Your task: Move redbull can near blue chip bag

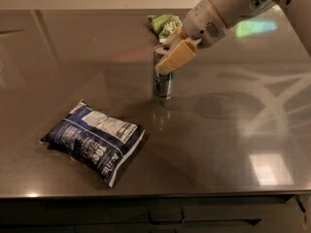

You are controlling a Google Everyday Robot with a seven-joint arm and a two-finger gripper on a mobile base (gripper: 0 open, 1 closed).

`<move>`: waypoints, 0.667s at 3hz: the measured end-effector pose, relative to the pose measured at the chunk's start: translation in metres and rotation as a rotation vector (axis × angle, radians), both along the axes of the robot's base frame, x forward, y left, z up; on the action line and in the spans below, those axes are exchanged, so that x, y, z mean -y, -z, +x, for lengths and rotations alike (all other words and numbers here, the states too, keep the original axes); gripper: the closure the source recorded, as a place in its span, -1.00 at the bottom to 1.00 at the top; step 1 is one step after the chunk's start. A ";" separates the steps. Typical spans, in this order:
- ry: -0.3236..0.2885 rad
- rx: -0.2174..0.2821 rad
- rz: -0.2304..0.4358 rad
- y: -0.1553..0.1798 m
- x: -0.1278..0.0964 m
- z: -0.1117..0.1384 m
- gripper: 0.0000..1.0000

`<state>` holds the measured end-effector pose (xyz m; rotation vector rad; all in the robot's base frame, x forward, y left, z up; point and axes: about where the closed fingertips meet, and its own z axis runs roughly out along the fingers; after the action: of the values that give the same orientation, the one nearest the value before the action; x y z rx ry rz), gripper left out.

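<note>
The redbull can [163,81], slim and silver with blue panels, is held upright just above the dark steel table [218,144], a little right of centre. My gripper [171,58] comes in from the upper right and is shut on the can's upper part, its tan fingers [177,56] across the top. The blue chip bag [95,141], puffy and navy with a white label, lies flat at the front left, well apart from the can.
A small light green bag [165,24] lies at the back of the table, just behind the can and gripper. The table's front edge [146,195] runs along the bottom, with drawers below it.
</note>
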<state>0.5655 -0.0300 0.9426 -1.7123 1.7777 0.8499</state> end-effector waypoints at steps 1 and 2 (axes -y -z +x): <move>-0.084 0.004 -0.008 0.012 -0.020 -0.015 1.00; -0.141 0.014 -0.010 0.015 -0.033 -0.026 1.00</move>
<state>0.5398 0.0030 0.9278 -1.8627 1.6701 0.8873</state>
